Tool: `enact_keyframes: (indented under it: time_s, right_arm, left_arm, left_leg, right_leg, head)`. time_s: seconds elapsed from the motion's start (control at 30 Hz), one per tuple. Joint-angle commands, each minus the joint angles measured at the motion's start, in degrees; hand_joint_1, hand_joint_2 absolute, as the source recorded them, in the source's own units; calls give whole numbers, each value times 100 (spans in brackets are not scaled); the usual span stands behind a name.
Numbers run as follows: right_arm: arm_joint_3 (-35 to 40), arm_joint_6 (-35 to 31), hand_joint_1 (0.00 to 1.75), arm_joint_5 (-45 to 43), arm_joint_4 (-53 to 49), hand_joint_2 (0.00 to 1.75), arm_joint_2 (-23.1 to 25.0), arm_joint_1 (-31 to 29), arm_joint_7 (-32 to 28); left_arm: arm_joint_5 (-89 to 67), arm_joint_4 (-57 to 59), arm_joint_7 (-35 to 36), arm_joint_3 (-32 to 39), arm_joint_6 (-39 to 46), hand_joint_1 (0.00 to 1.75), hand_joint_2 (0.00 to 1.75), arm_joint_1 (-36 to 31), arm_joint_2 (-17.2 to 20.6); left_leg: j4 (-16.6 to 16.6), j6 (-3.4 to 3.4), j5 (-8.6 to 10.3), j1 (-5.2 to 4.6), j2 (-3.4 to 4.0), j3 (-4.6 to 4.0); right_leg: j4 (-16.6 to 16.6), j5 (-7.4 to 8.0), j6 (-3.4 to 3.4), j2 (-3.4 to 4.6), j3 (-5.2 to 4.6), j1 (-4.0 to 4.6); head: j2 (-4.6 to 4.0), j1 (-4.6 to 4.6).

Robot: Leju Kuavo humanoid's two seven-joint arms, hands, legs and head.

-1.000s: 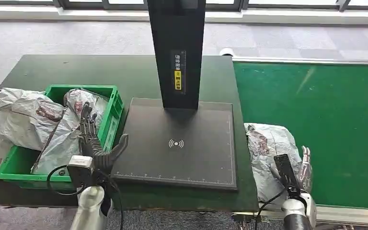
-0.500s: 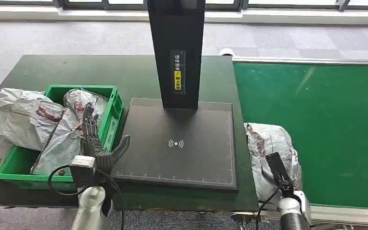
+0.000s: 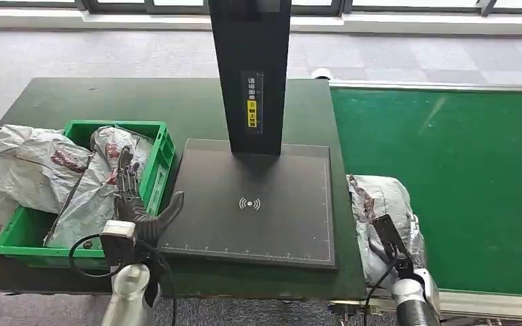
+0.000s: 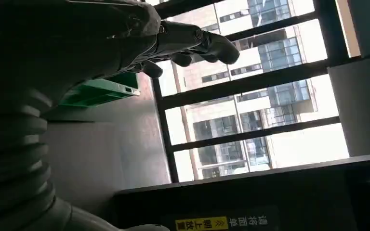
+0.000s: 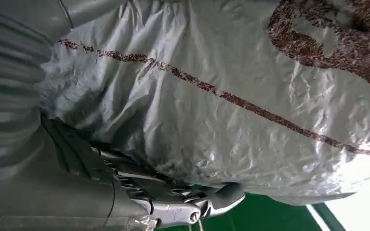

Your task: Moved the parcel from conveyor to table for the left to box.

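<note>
A crumpled grey parcel (image 3: pixel 379 204) with dark red print lies on the green conveyor (image 3: pixel 462 170), at the belt's near left edge beside the table. My right hand (image 3: pixel 408 261) is against its near right side. In the right wrist view the dark fingers (image 5: pixel 173 199) lie stretched along the parcel (image 5: pixel 221 96) and touch it; the thumb shows at the top left. My left hand (image 3: pixel 136 204) stands raised at the table's near edge beside the green crate (image 3: pixel 158 170), fingers apart (image 4: pixel 192 43), holding nothing.
The green crate holds several grey parcels (image 3: pixel 75 197), and more spill over its left side. A black scanner pad (image 3: pixel 251 204) with a tall black post (image 3: pixel 250 68) takes up the middle of the dark table (image 3: pixel 109 102), between crate and conveyor.
My right hand has slid left, in against the parcel; its fingers still show at the bag's right side. The bag's right side is pushed in slightly. The left hand barely moved.
</note>
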Motion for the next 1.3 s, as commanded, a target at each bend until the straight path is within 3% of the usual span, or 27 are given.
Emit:
enact_keyframes:
  time_s: [0.03, 0.07, 0.97, 1.03, 1.3]
  right_arm:
    - [443, 335, 0, 162, 891, 175, -308, -149, 511]
    - [491, 431, 175, 217, 934, 175, -325, -140, 541]
    - [413, 341, 175, 170, 765, 175, -235, -63, 443]
    - [384, -110, 175, 2, 355, 175, -64, -27, -217]
    - [1233, -248, 175, -738, -2792, 175, 706, 880, -1099]
  left_arm:
    - [-1, 424, 15, -190, 27, 0, 175, -198, 178]
    - [-17, 485, 15, -209, 7, 0, 175, -235, 189]
    - [-103, 605, 15, -101, -29, 0, 175, -294, 124]
    - [-133, 469, 15, -30, -6, 0, 175, -208, 101]
    - [-313, 129, 15, 122, -18, 0, 175, 17, 72]
  left_leg:
    - [-11, 2, 3, 2, -8, 16]
    - [-17, 3, 6, 1, -11, 23]
    - [-14, 4, 4, 3, -5, 58]
    - [-10, 4, 2, 2, -3, 58]
    - [-10, 0, -9, -3, 25, 43]
  right_leg:
    - [-14, 2, -2, -9, 21, 3]
    - [-21, 3, -2, -13, 29, 2]
    - [-23, 4, 0, -5, 64, 3]
    - [-18, 2, 0, -2, 61, 2]
    - [-6, -1, -5, 23, 36, -2]
  head:
    - [0, 0]
    - [0, 0]
    - [0, 0]
    - [0, 0]
    - [0, 0]
